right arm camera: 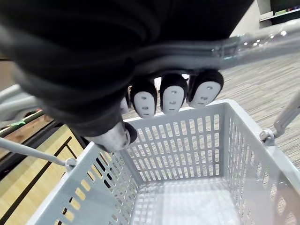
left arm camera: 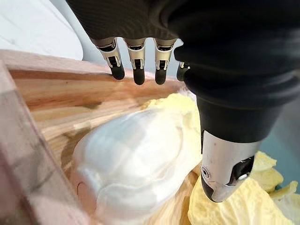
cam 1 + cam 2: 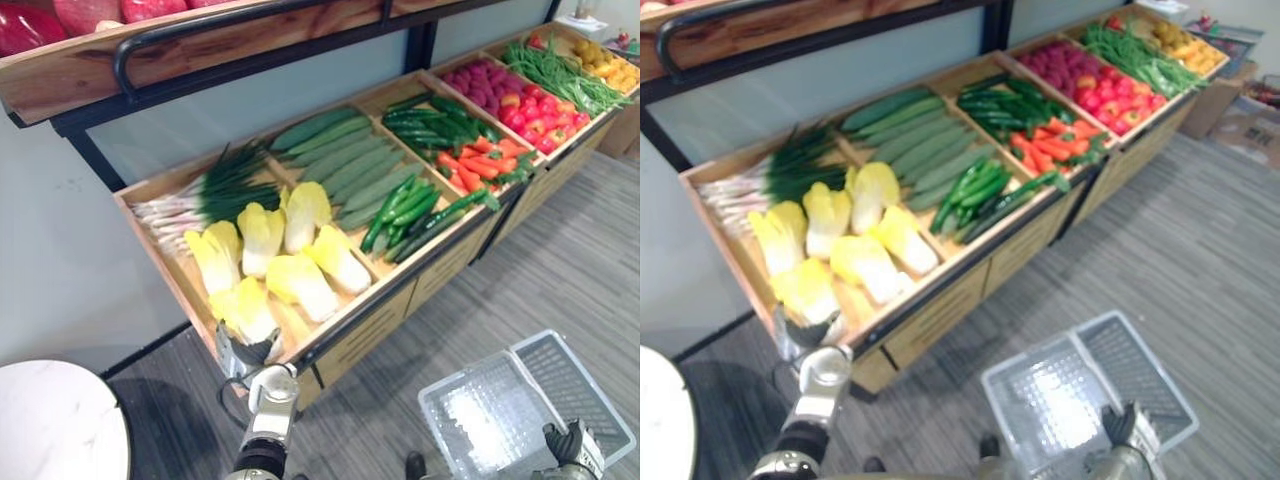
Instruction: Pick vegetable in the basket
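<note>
Left hand (image 3: 243, 354): at the near left corner of the wooden crate (image 3: 164, 262), fingers (image 2: 137, 63) straight and spread, thumb apart, holding nothing.
Nearest cabbage (image 2: 136, 159): lies in the crate directly under the left hand, pale base toward the corner wall; the fingertips sit just above it.
Other cabbages (image 3: 300, 225): in the same compartment, behind it.
Basket (image 3: 490, 400): grey, down at the right, well apart from the cabbage.
Right hand (image 3: 570, 440): fingers (image 1: 173, 98) curled round the basket's handle (image 1: 243, 44).

Red stuff (image 3: 80, 12) at 11 o'clock is cut off, no clue what it is. Right hand (image 3: 572, 442) at 5 runs off the bottom edge; yellow produce (image 3: 605, 62) at 1 is too tiny to name.
</note>
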Robot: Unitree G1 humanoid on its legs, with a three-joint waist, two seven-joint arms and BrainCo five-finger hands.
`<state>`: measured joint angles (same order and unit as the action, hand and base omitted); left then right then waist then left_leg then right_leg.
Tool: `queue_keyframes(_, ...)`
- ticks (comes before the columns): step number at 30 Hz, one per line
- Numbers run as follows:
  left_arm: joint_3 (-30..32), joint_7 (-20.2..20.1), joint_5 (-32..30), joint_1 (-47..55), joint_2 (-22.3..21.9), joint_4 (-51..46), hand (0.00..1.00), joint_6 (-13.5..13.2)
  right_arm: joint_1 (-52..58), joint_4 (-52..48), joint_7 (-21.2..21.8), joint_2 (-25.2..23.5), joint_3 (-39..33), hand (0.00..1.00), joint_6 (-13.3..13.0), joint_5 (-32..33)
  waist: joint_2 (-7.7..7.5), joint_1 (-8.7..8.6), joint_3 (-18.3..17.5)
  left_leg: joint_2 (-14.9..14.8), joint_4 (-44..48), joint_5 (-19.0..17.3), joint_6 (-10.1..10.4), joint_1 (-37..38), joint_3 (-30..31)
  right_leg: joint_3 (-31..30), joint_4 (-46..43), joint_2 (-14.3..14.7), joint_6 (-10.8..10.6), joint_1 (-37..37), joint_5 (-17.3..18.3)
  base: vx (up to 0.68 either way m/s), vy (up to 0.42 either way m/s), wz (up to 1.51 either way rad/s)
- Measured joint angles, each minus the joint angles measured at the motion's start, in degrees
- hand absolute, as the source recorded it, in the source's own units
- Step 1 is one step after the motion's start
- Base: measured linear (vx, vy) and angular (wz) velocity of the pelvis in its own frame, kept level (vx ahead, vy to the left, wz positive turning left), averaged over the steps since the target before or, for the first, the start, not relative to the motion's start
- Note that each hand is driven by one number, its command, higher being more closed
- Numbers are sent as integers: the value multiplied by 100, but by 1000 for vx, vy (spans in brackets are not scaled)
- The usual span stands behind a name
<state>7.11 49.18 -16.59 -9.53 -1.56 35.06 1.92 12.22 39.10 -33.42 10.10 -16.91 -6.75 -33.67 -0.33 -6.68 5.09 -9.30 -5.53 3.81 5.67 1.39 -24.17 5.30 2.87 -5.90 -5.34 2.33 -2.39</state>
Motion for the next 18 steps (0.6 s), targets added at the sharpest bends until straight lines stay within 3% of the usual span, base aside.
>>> queue_keyframes(3, -11, 5, 6, -61, 1, 285, 0, 0, 9, 0, -1, 0, 8, 100, -21, 0, -8, -72, 2, -11, 0, -12, 14, -25, -38, -47, 1, 17, 1, 56, -1, 30, -10, -8)
queue_keyframes(12, 6, 295, 109, -479, 176, 1187, 0, -11, 18, -1, -75, 29, 169, 100, -109, 10, -26, -76, 14, -46, 1, -54, 68, -46, -163, -158, 1, 64, 16, 154, -12, 24, -9, -7)
queue_keyframes(18, 34, 468, 755, -789, 280, 1713, 0, -71, 17, -3, -104, 137, 388, 100, -188, 52, -33, -77, 25, -46, 1, -78, 93, -47, -217, -234, 3, 70, 16, 209, -12, 8, -5, -5)
